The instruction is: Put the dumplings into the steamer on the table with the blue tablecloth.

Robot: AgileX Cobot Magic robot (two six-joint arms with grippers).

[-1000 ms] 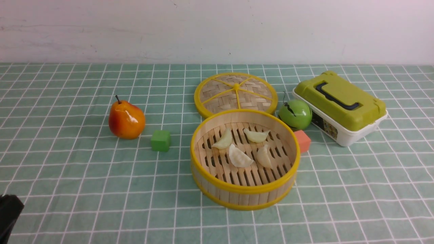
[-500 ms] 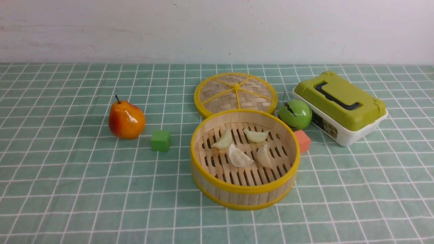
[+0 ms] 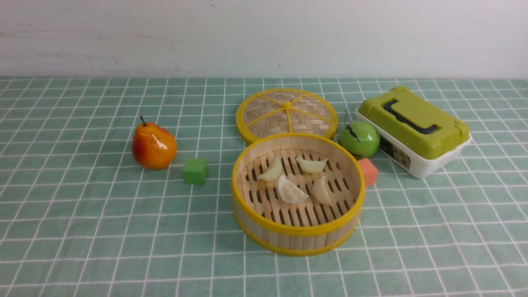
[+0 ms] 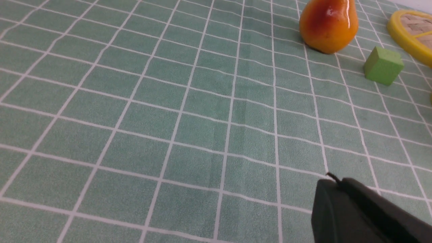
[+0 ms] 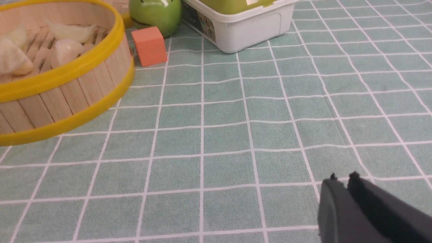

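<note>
Four dumplings (image 3: 292, 191) lie on the steamer's (image 3: 298, 229) slatted floor, presumably spaced to steam separately; task looks complete. Nearest crescent's long axis slants from far-left to near-right. Left gripper (image 4: 332, 179) closed, right gripper (image 5: 343, 179) nearly closed, tips slightly apart; both empty, presumably parked clear.

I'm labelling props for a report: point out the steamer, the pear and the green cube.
Steamer (image 3: 298, 241): front view, outer wooden wall.
Pear (image 3: 154, 146): front view, rounded body.
Green cube (image 3: 195, 171): front view, near face.

The room is unclear — gridded tablecloth (image 3: 123, 231), plain pale wall (image 3: 264, 37).
</note>
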